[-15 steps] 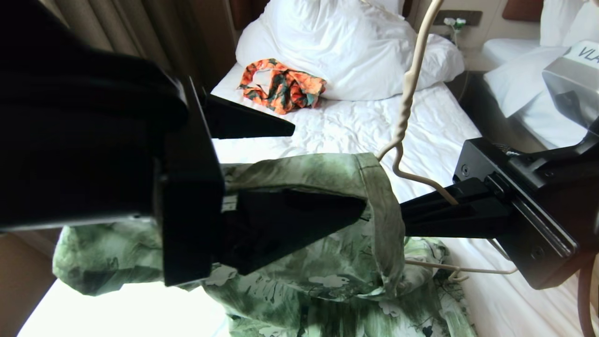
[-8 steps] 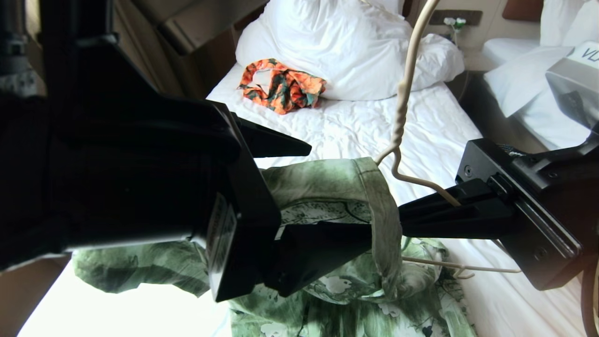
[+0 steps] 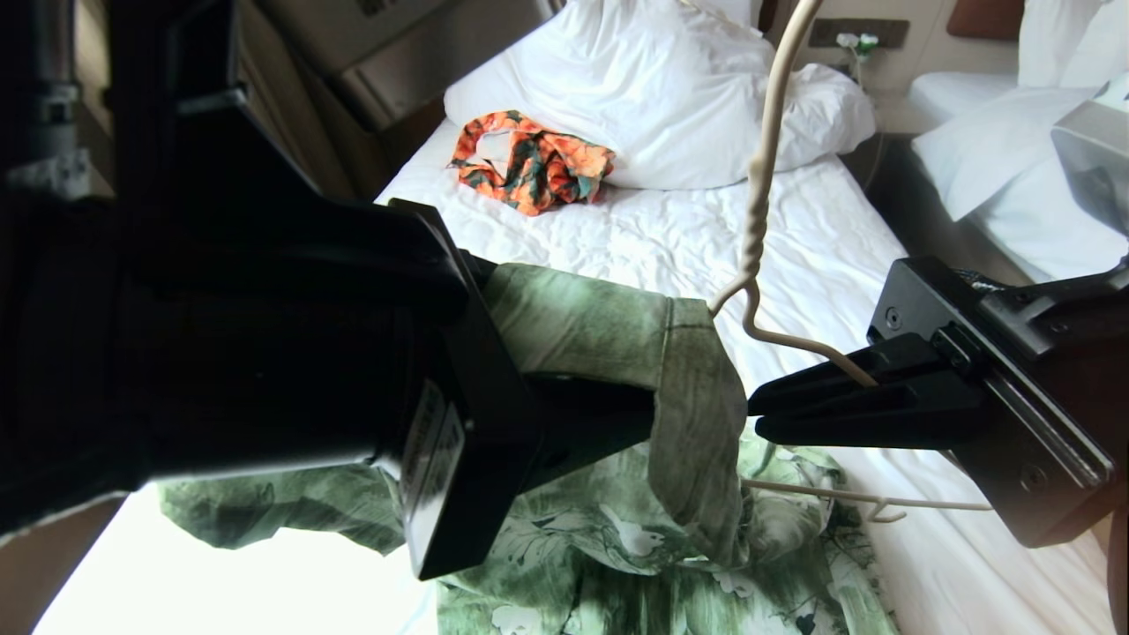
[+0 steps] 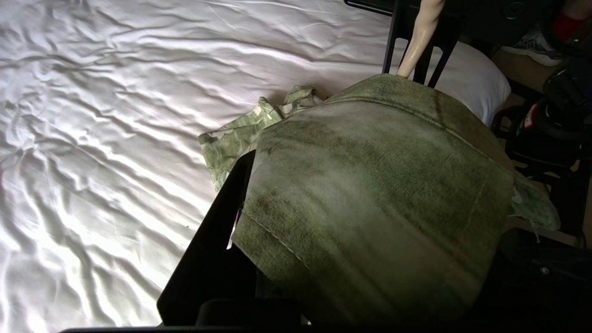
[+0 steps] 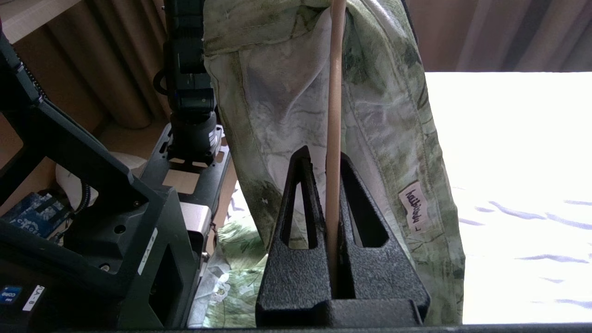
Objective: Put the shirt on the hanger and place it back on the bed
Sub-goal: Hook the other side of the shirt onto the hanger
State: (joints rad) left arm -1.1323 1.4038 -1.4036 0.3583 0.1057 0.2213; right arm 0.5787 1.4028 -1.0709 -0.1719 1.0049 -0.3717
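**Off-task items in view**

Orange-and-green floral garment [image 3: 529, 160], crumpled, at the foot of a bulky white pillow and duvet heap [image 3: 653, 88], touching it. Brown curtain [image 5: 115, 60] hangs along the far side, folds visible in the right wrist view. Wall socket plate [image 3: 860, 33] behind the bedding with a small white-and-green plug [image 3: 857, 41] in it. Second bed [image 3: 997, 150] with white bedding further right, across a dark gap; a brown headboard panel [image 3: 983, 16] shows above it. Left wrist view: a shoe [image 4: 532, 39] with a red sock [image 4: 566, 25] at the frame edge. Right wrist view: a blue packet [image 5: 27, 210] low on a shelf.
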